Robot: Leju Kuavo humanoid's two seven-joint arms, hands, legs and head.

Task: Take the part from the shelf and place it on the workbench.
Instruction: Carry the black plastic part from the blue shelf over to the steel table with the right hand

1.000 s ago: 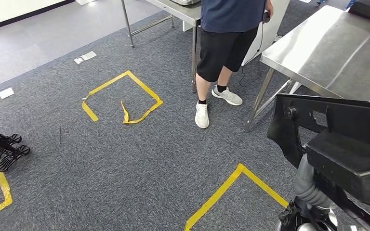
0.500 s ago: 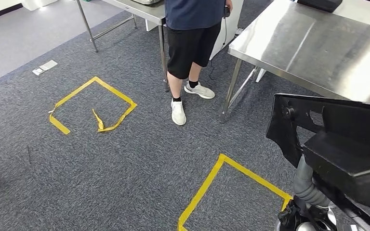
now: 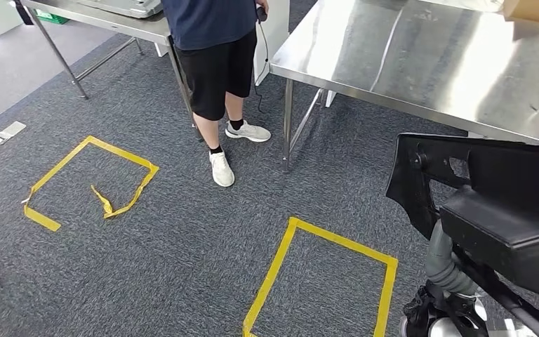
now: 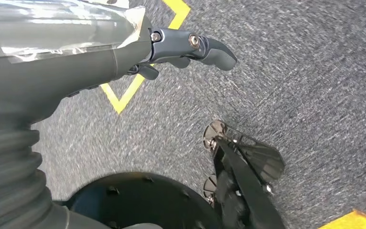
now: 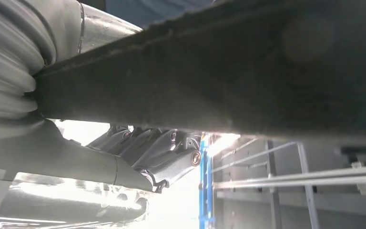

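The part (image 3: 495, 207) is a big black moulded piece with a flat back plate and a boxy front, carried at the lower right of the head view. My right hand (image 5: 148, 153) holds it from underneath, and its dark fingers (image 5: 171, 143) curl against the part's rough underside (image 5: 228, 71). The grey ribbed wrist cover (image 3: 443, 265) rises to the part from below. My left hand (image 4: 171, 47) hangs over the carpet with its fingers stretched out and nothing in them. The steel workbench (image 3: 421, 56) stands ahead at the upper right, its near edge just beyond the part.
A person (image 3: 214, 63) in dark shorts and white shoes stands by the workbench's left leg (image 3: 287, 126). Behind them is a second steel table (image 3: 98, 15). Yellow tape squares (image 3: 323, 274) (image 3: 88, 182) mark the grey carpet. A cardboard box (image 3: 533, 8) sits at the workbench's far corner.
The camera has turned right: floor marks and the person slid left, and the workbench takes up more of the picture. The part stays held in the same place in the view.
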